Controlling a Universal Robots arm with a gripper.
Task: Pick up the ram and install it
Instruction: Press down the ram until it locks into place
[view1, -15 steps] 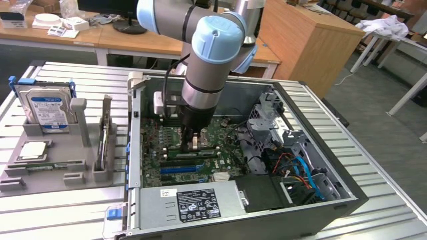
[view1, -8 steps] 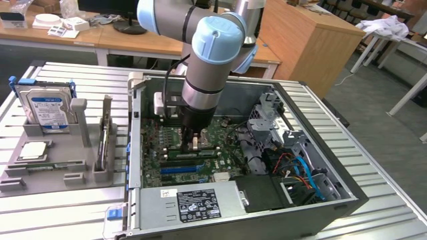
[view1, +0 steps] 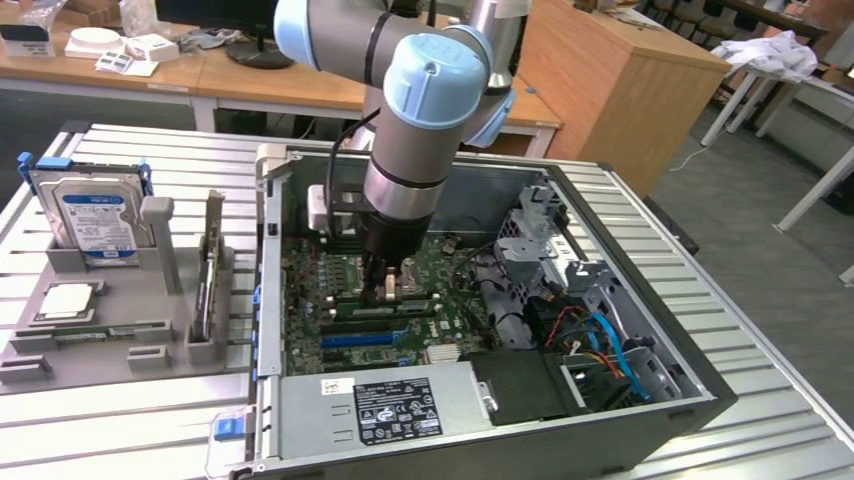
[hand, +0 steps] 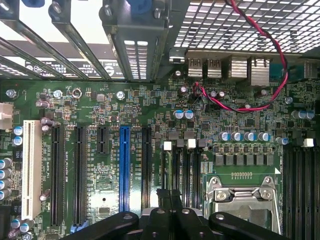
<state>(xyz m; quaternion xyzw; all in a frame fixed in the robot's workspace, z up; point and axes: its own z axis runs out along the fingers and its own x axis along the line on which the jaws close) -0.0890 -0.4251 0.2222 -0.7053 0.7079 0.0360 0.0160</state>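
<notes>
A ribbed metal worktop (view1: 747, 340) carries an open computer case (view1: 641, 400) lying on its side, its green motherboard (view1: 454, 270) facing up. A grey robot arm (view1: 427, 110) with a pale blue joint cap reaches straight down into the case from twelve o'clock in the exterior view. Its pincer (view1: 380, 283) sits low over the motherboard with its black fingers closed on the ram. At nine o'clock from the case, a grey parts holder (view1: 120, 345) stands on the worktop. A silver hard drive (view1: 91, 218) with a blue label stands upright at its far end. The ram (view1: 211, 268), a thin green stick, stands on edge at the motherboard's ram slots, in the pincer's fingers. A square silver processor chip (view1: 70, 300) lies flat near the hard drive.

In the wrist view, the pincer (hand: 167, 200) is at the motherboard's black ram slots, between the blue expansion slot (hand: 124, 167) and the silver processor socket (hand: 245, 197).
</notes>
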